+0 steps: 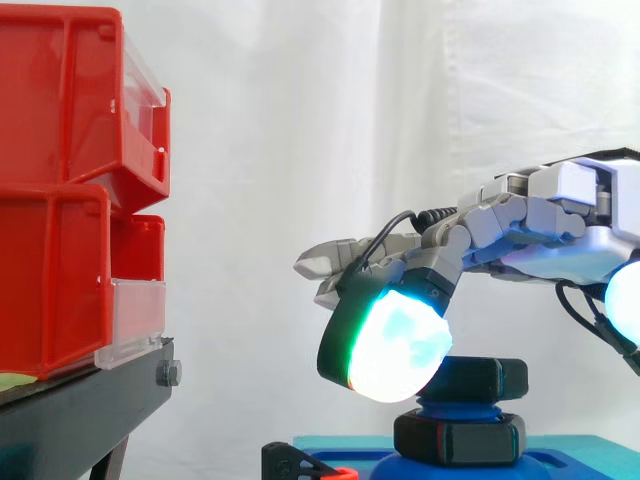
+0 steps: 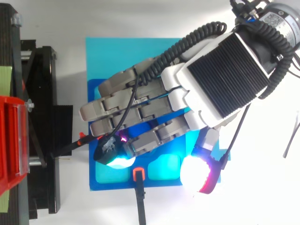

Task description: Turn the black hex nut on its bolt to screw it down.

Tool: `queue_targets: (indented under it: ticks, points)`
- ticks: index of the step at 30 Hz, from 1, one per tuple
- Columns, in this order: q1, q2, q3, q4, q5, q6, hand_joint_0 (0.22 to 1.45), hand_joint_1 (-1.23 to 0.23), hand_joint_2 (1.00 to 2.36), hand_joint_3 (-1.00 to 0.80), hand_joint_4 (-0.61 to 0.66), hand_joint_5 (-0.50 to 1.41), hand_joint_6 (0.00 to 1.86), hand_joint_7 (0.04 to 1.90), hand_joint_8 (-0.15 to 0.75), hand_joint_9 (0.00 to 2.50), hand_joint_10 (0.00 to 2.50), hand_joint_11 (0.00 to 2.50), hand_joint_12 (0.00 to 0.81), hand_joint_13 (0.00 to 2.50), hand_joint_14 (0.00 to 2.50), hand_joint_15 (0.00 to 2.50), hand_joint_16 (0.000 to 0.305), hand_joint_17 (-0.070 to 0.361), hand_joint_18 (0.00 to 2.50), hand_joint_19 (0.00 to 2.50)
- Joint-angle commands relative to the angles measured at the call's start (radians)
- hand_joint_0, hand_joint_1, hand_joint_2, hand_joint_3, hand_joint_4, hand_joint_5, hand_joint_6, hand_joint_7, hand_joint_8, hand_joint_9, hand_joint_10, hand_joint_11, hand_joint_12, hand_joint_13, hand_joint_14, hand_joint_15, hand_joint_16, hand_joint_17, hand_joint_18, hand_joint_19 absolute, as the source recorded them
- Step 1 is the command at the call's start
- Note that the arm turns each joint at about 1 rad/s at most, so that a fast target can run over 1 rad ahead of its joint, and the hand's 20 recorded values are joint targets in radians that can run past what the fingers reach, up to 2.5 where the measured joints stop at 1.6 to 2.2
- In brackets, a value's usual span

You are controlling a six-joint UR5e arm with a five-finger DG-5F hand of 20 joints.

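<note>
Side view, hand (image 1: 520,225): enters from the right edge, fingers stretched leftward, relaxed, gripping nothing; one cyan fingertip (image 1: 395,345) droops.
Side view, black hex nut (image 1: 460,437): lower centre-right, on its bolt (image 1: 485,378), just below that fingertip.
Side view, red bins (image 1: 70,190): left edge, on black stand (image 1: 80,410).
Top view, hand (image 2: 225,70): upper right, fingers reaching left over blue base (image 2: 103,51); thumb (image 2: 199,176) held apart.

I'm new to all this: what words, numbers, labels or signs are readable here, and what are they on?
Nothing is legible.
The label on the arm's wrist, top view: its print is too small to read.
The red bins, black hex nut and robot hand: no writing visible.
</note>
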Motion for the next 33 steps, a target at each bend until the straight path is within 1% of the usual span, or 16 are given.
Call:
queue_targets:
  ticks: [1,2,4,5,7,11,13,15,18,23,24,25,27,28,33]
  points:
    - [0.014,0.0,0.0,-0.004,0.026,0.002,0.5,-0.26,1.0,-0.5,0.35,-0.12,0.75,0.7,0.328,0.41,0.0,0.1,0.354,0.27,0.0,0.06,0.057,0.127,0.3,0.49]
    - [0.017,0.0,0.0,-0.004,0.032,0.002,0.5,-0.26,1.0,-0.5,0.35,-0.12,0.75,0.71,0.328,0.41,0.0,0.1,0.354,0.27,0.0,0.06,0.057,0.127,0.31,0.5]
    - [0.029,0.0,0.0,0.001,0.046,0.005,0.5,-0.26,1.0,-0.5,0.34,-0.11,0.7,0.78,0.326,0.41,0.0,0.1,0.353,0.27,0.0,0.06,0.056,0.127,0.31,0.49]
    - [0.029,0.0,0.0,0.001,0.046,0.005,0.5,-0.26,1.0,-0.5,0.34,-0.11,0.69,0.8,0.327,0.42,0.0,0.1,0.353,0.27,0.0,0.06,0.057,0.127,0.31,0.5]
    - [0.037,-0.001,0.005,0.016,0.047,0.011,0.5,-0.26,1.0,-0.5,0.35,-0.11,0.64,0.88,0.326,0.42,0.0,0.1,0.353,0.27,0.0,0.06,0.056,0.127,0.31,0.49]
    - [0.038,-0.001,0.003,0.039,0.047,0.011,0.5,-0.26,1.0,-0.5,0.36,-0.11,0.59,0.97,0.326,0.42,0.0,0.09,0.353,0.28,0.0,0.06,0.057,0.128,0.31,0.5]
    - [0.038,-0.001,0.003,0.041,0.044,0.011,0.5,-0.26,1.0,-0.5,0.36,-0.1,0.56,1.02,0.326,0.42,0.0,0.1,0.355,0.28,0.0,0.06,0.057,0.128,0.32,0.49]
    - [0.033,-0.001,0.005,0.041,0.043,0.011,0.5,-0.26,1.0,-0.5,0.36,-0.1,0.55,1.05,0.327,0.42,0.0,0.1,0.355,0.28,0.0,0.06,0.057,0.128,0.32,0.49]
    - [0.03,-0.001,0.005,0.041,0.041,0.011,0.5,-0.26,1.0,-0.5,0.36,-0.1,0.53,1.08,0.326,0.42,0.0,0.09,0.354,0.28,0.0,0.06,0.057,0.128,0.32,0.5]
    - [0.03,-0.001,0.005,0.048,0.046,0.011,0.5,-0.26,1.0,-0.5,0.35,-0.1,0.51,1.1,0.326,0.42,0.0,0.1,0.355,0.28,0.0,0.07,0.057,0.127,0.32,0.5]
    - [0.032,-0.007,0.005,0.05,0.046,0.011,0.5,-0.26,1.0,-0.5,0.35,-0.1,0.5,1.11,0.326,0.42,0.0,0.1,0.355,0.28,0.0,0.07,0.057,0.127,0.32,0.5]
    - [0.033,-0.024,0.006,0.053,0.044,0.011,0.5,-0.26,1.0,-0.5,0.35,-0.1,0.5,1.11,0.326,0.42,0.0,0.1,0.355,0.28,0.0,0.07,0.057,0.127,0.32,0.5]
    - [0.035,-0.029,0.008,0.061,0.046,0.011,0.5,-0.26,1.0,-0.5,0.35,-0.1,0.5,1.09,0.325,0.42,0.0,0.1,0.355,0.28,0.0,0.06,0.057,0.127,0.32,0.5]
    - [0.038,-0.043,0.008,0.071,0.046,0.012,0.5,-0.26,1.0,-0.5,0.35,-0.1,0.5,1.09,0.325,0.42,0.0,0.1,0.355,0.28,0.0,0.07,0.056,0.127,0.32,0.5]
    - [0.046,-0.041,0.011,0.098,0.047,0.022,0.5,-0.26,1.0,-0.5,0.34,-0.11,0.5,1.07,0.326,0.42,0.0,0.1,0.354,0.28,0.0,0.06,0.056,0.127,0.32,0.5]
